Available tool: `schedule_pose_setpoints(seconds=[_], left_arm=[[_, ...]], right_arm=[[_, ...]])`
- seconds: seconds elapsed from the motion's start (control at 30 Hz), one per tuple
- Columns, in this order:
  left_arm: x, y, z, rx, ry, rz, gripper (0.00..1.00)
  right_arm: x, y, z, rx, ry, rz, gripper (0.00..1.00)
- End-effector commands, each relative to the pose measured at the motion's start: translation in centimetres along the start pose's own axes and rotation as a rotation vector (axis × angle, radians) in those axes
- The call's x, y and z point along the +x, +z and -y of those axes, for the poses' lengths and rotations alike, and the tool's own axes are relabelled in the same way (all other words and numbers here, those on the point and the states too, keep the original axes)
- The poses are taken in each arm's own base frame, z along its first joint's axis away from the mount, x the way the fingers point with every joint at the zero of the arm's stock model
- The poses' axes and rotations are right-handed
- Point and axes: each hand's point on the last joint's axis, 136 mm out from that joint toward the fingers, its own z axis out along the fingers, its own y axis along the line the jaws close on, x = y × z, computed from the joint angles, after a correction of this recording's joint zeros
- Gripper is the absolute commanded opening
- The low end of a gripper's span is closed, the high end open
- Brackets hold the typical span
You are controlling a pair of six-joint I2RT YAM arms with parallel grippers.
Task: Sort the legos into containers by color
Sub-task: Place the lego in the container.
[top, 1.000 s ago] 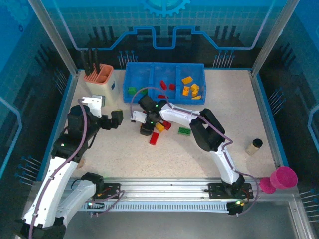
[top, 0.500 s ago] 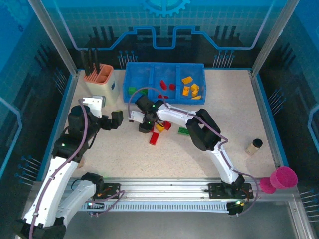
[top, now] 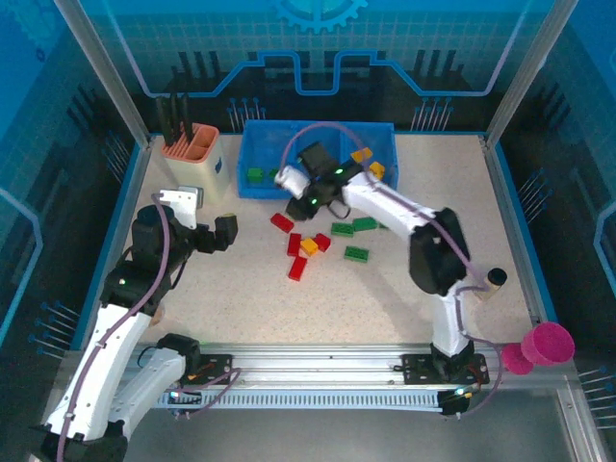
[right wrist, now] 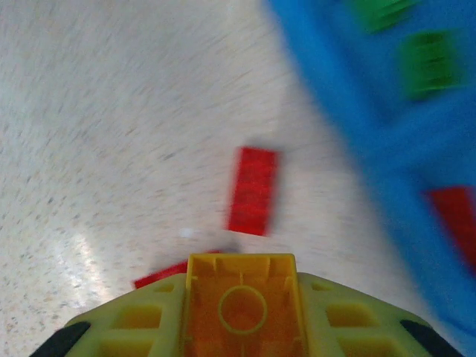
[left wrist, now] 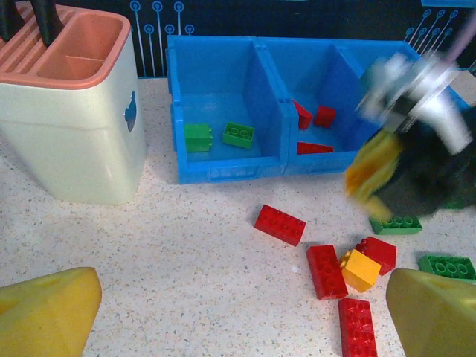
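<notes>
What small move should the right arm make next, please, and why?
Probably swing the right claw rightward over the tray's right compartment: it grips an orange-yellow lego, and the other orange-yellow legos lie there.

The right arm reaches far out, elbow bent and forearm angled left, with the right gripper [top: 310,199] just in front of the blue tray [left wrist: 223,169], its fingers clamped on a yellow brick [right wrist: 239,312] (blurred in the left wrist view). The left arm is folded, its left gripper [top: 224,232] short of the tray's left end, fingers spread wide.
</notes>
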Motion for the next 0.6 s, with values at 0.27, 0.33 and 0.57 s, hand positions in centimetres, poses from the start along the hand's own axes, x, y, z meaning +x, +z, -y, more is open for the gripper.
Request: schedule_pose_setpoints(seconds=[0.27, 0.33, 0.57], left_arm=[[0.1, 0.0, -0.1, 0.001, 0.025, 0.008, 0.99], [0.2, 0.0, -0.2, -0.001, 0.027, 0.005, 0.99], [0.3, 0.4, -0.3, -0.007, 0.028, -0.014, 0.99]], right_arm=[[3.9, -6.4, 16.7, 0.445, 0.309, -0.05, 0.25], [4.7, -5.7, 19.1, 0.5, 0.338, -0.093, 0.25], [7.2, -1.9, 25.8, 0.573, 0.45, -0.178, 0.25]])
